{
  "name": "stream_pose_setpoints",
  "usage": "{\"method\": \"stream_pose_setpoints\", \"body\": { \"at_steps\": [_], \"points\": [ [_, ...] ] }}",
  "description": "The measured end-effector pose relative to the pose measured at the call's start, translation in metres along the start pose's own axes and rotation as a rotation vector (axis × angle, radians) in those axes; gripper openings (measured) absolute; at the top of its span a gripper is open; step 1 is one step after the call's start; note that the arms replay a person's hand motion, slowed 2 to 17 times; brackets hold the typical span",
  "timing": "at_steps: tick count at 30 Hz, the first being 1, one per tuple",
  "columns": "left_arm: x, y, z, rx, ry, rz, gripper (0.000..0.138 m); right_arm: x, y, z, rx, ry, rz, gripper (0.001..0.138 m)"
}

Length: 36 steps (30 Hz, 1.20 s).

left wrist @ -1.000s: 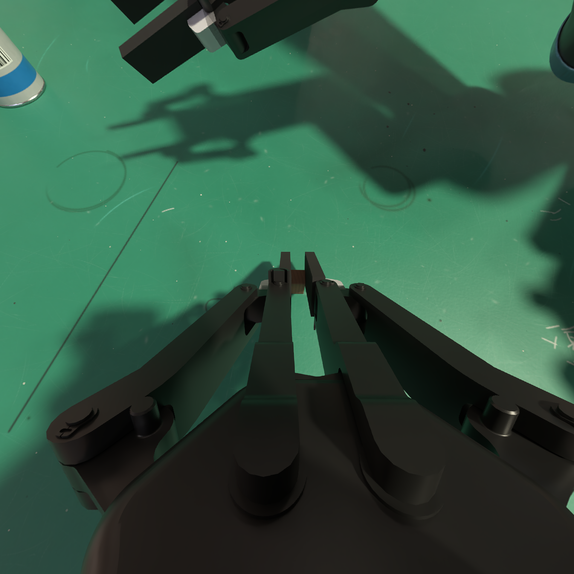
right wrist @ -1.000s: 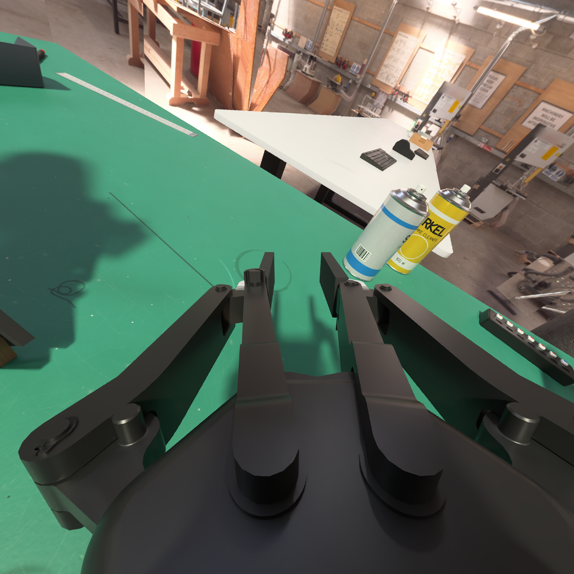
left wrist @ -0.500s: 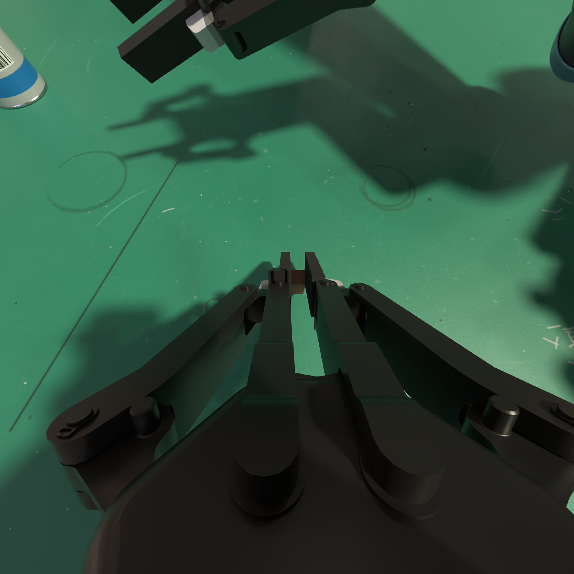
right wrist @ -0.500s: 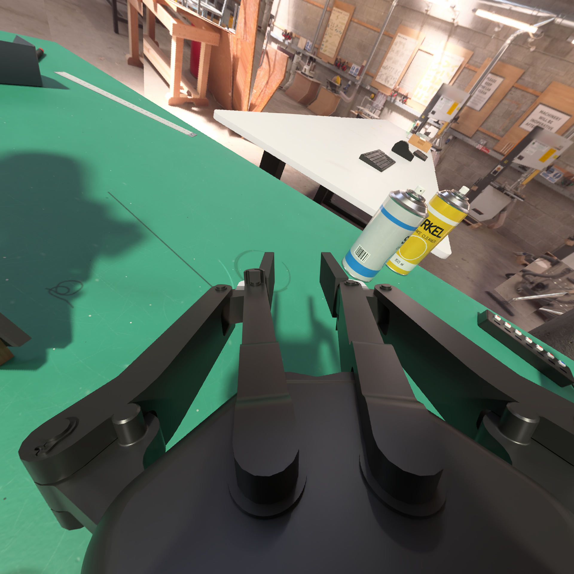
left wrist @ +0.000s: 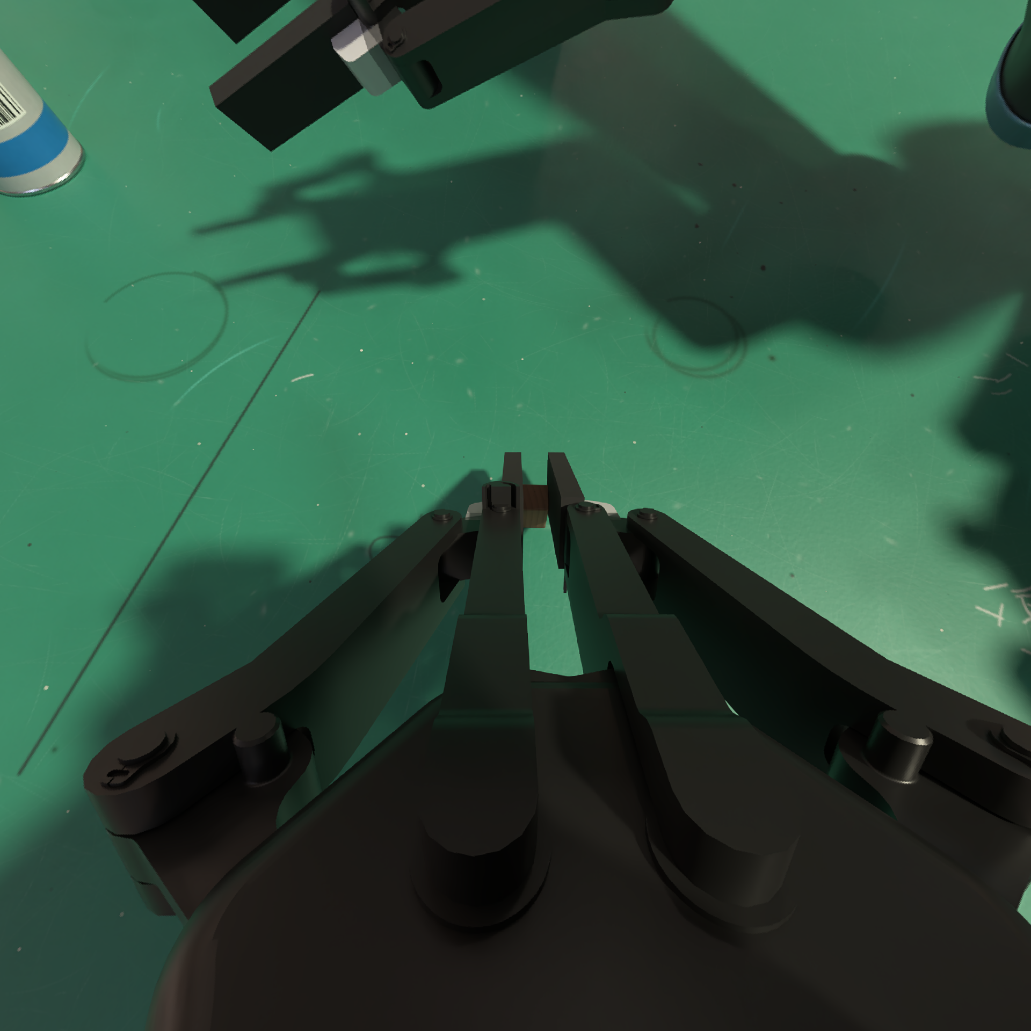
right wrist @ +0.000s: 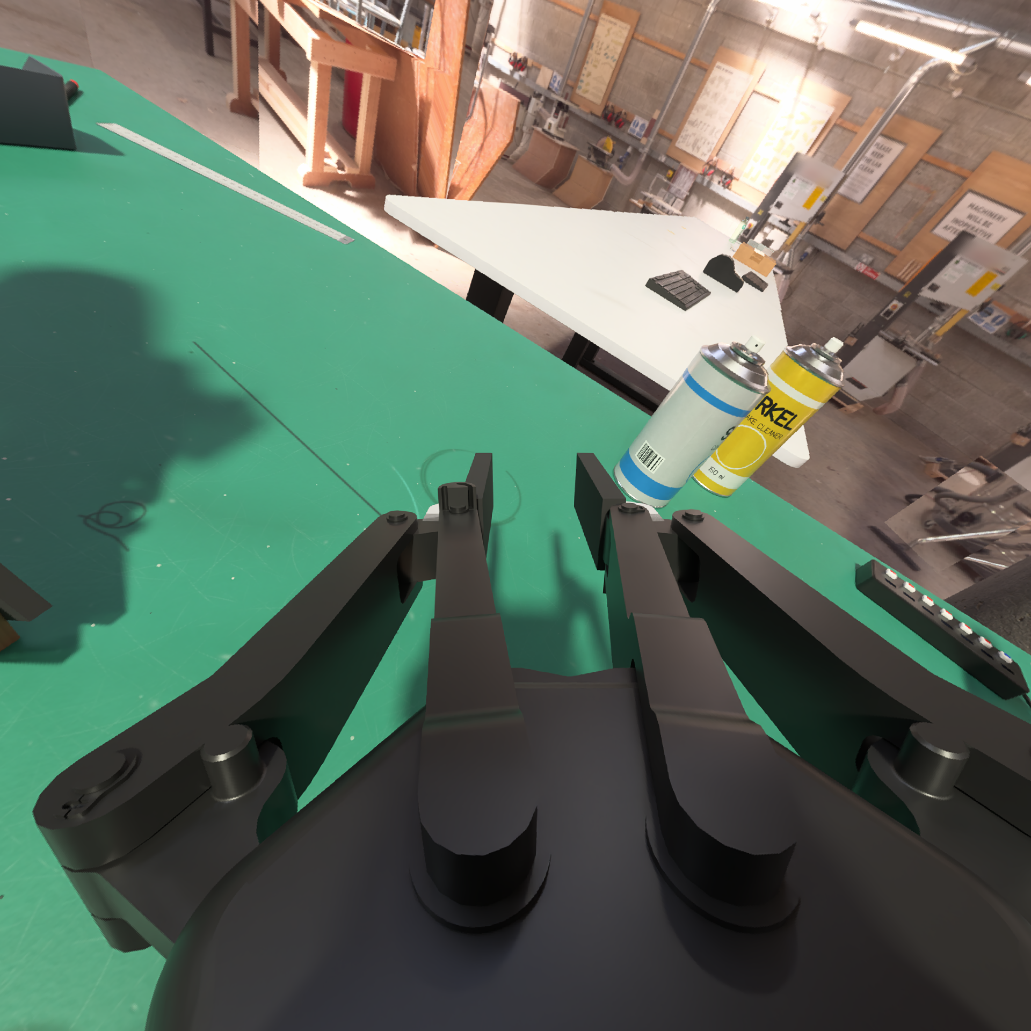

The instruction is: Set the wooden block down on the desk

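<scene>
1. Left gripper (left wrist: 534, 474), black two-finger linkage: fingers drawn nearly together, with a small brown wooden block (left wrist: 535, 505) clamped between the pads. Only a sliver of the block shows in the gap, centre of the left wrist view.
2. Block is held over the green desk surface (left wrist: 390, 401); whether it touches the desk cannot be told from this angle.
3. Right gripper (right wrist: 534, 480): fingers parted with a clear gap, nothing between them; green desk surface (right wrist: 335, 346) visible through the gap.
4. In the left wrist view, upper centre, part of the right gripper (left wrist: 357, 61) hangs above the desk and throws a shadow below it.
5. White spray can with a blue band (right wrist: 689, 424) stands upright on the desk, right of centre in the right wrist view, with a yellow spray can (right wrist: 772, 424) just beside it. The white can's base (left wrist: 33, 145) also shows at the upper left of the left wrist view.
6. Black power strip (right wrist: 943, 630) lies at the right desk edge; a steel ruler (right wrist: 223, 181) lies at upper left.
7. White table (right wrist: 586, 262) stands beyond the desk, well apart.
</scene>
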<state>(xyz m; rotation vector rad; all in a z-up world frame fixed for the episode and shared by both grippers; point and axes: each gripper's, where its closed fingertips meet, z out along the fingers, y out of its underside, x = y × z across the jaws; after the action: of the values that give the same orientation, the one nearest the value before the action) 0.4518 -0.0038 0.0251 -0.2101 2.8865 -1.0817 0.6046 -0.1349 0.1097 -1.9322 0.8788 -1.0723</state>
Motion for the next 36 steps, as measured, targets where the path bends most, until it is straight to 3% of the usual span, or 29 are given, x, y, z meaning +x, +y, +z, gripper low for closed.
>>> {"method": "stream_pose_setpoints", "body": {
  "at_steps": [23,36],
  "points": [
    [0.0,0.0,0.0,0.003,0.003,-0.004,0.013,-0.006,-0.003,0.0,0.011,-0.024,-0.026,0.04],
    [0.0,0.0,0.0,0.006,0.006,-0.009,0.013,-0.019,-0.008,-0.002,0.042,-0.112,-0.083,0.041]
  ]
}}
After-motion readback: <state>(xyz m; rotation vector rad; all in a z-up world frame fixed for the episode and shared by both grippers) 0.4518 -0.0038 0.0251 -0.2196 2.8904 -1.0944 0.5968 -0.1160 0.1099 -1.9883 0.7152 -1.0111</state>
